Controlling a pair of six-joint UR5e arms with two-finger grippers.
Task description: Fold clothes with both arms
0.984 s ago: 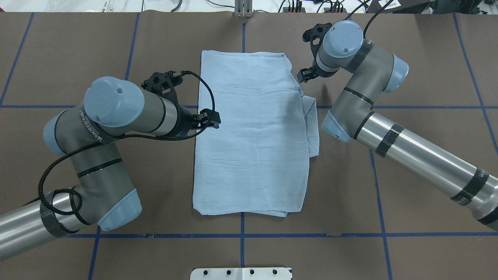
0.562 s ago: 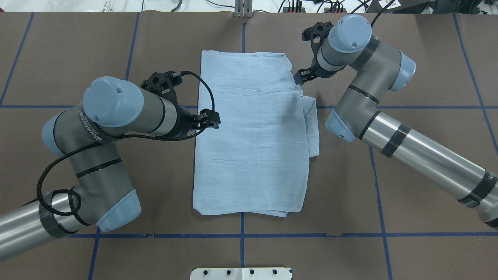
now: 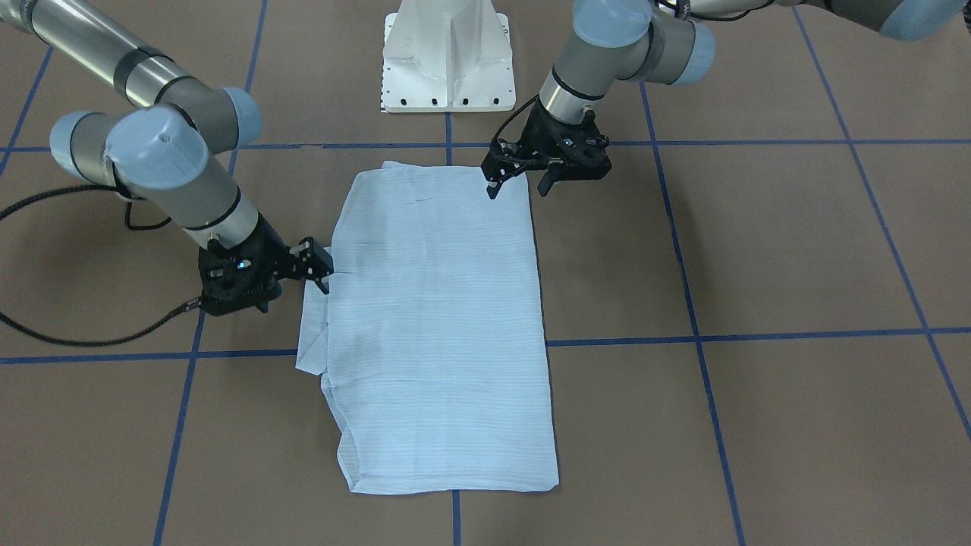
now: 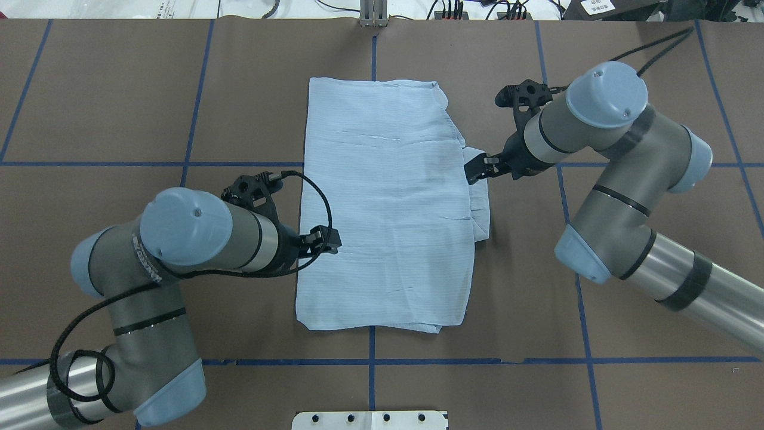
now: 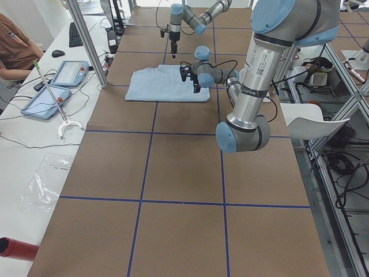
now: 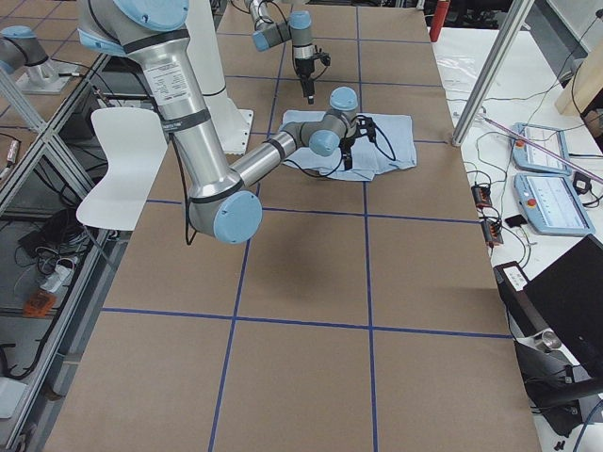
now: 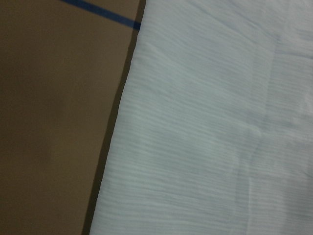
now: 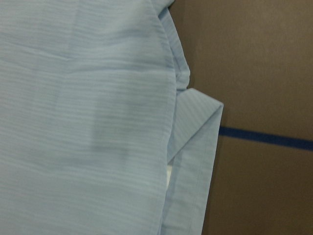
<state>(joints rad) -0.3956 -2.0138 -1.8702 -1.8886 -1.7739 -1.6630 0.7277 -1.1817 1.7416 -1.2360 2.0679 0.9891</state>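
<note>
Front view: shirt [image 3: 440, 318] lying flat mid-table [image 3: 758, 250], already folded to a long rectangle; flap [image 3: 311, 334] sticking out one side; left gripper [image 3: 517, 186] spread wide, empty, straddling the shirt's edge; right gripper [image 3: 317, 265] at the flap, opening unclear. Overhead: same layout; flap tuck and crosswise folds likely left. Wrist views: cloth edges only.

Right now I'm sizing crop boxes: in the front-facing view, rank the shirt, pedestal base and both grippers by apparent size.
shirt
pedestal base, cropped at top
left gripper and right gripper look alike, unranked
</note>
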